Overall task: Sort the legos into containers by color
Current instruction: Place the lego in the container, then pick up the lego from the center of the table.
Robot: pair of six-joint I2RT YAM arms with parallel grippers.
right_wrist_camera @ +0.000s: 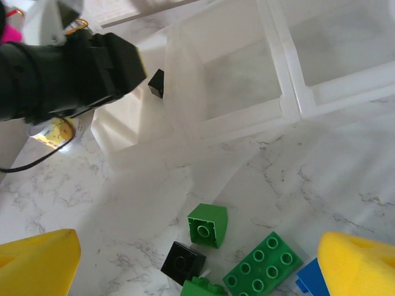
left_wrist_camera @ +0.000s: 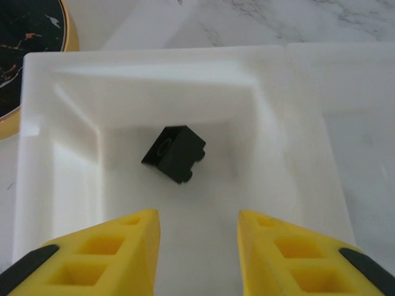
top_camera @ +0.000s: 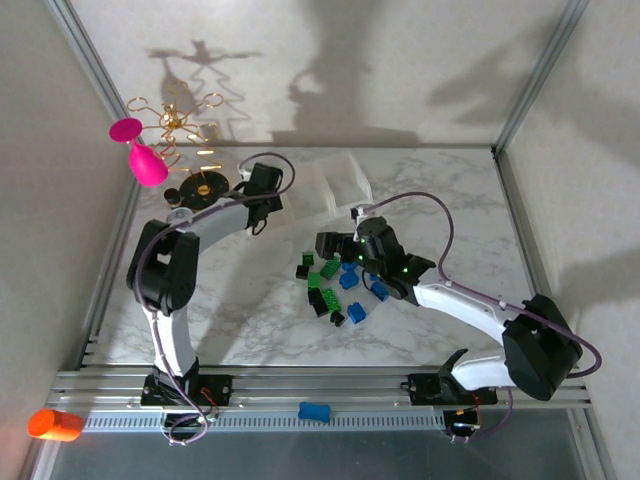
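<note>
A lone black lego [left_wrist_camera: 174, 153] lies on the floor of the end compartment of the clear tray [left_wrist_camera: 37, 185]. My left gripper [left_wrist_camera: 197, 246] hovers open just above it with nothing between its yellow fingers; from above it [top_camera: 268, 195] is at the left end of the tray [top_camera: 335, 180]. The remaining legos [top_camera: 330, 285], green, black and blue, are scattered mid-table. My right gripper [right_wrist_camera: 197, 271] is open above them, over an overturned green brick [right_wrist_camera: 208, 225], a black brick [right_wrist_camera: 183, 260] and a green plate [right_wrist_camera: 264, 268]. Its middle and right compartments [right_wrist_camera: 228, 68] hold nothing.
A black-and-gold disc [top_camera: 205, 185] lies left of the tray, beside a pink goblet [top_camera: 147, 160] and a gold wire tree [top_camera: 180, 125]. An orange cylinder [top_camera: 55, 424] and a light-blue piece [top_camera: 314, 411] rest on the front rail. The left arm's wrist [right_wrist_camera: 68, 74] hangs by the tray.
</note>
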